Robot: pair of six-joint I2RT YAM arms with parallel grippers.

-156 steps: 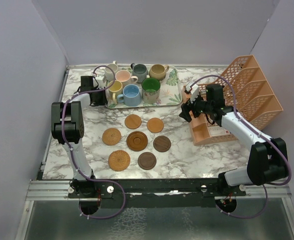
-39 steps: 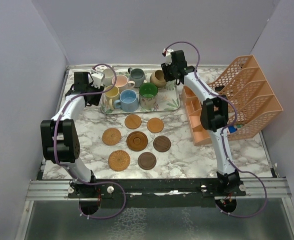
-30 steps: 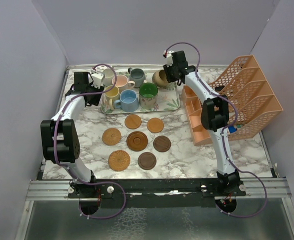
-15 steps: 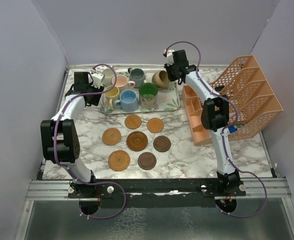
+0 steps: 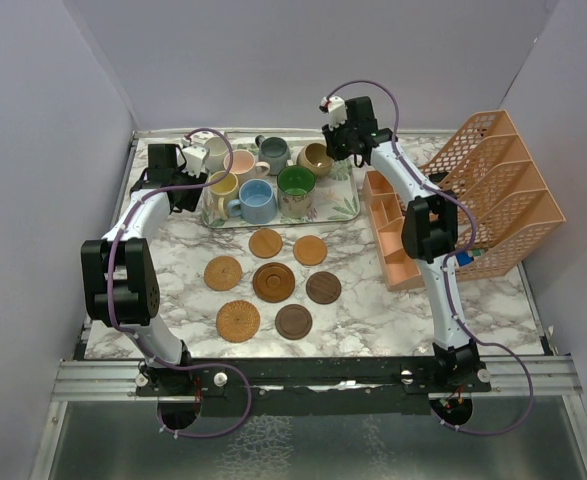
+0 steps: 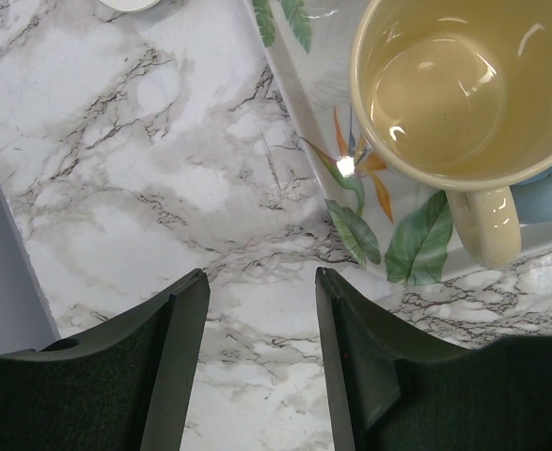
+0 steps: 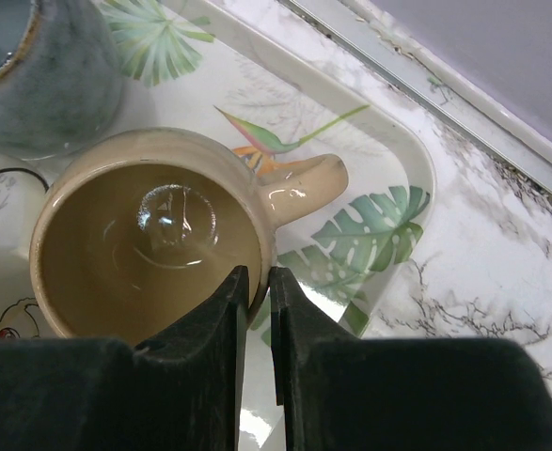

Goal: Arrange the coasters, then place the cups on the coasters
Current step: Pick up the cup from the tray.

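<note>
The right gripper (image 7: 259,282) pinches the glossy ceramic wall of the tan cup (image 7: 149,230) beside its handle, at the far corner of the leaf-printed tray (image 7: 370,230). The left gripper (image 6: 260,277) hangs half-open and empty over veined marble (image 6: 163,141) beside the yellow cup (image 6: 464,89). Seven round coasters (image 5: 273,282) — woven or turned wood — lie arranged (half the job); no cup sits on one yet.
</note>
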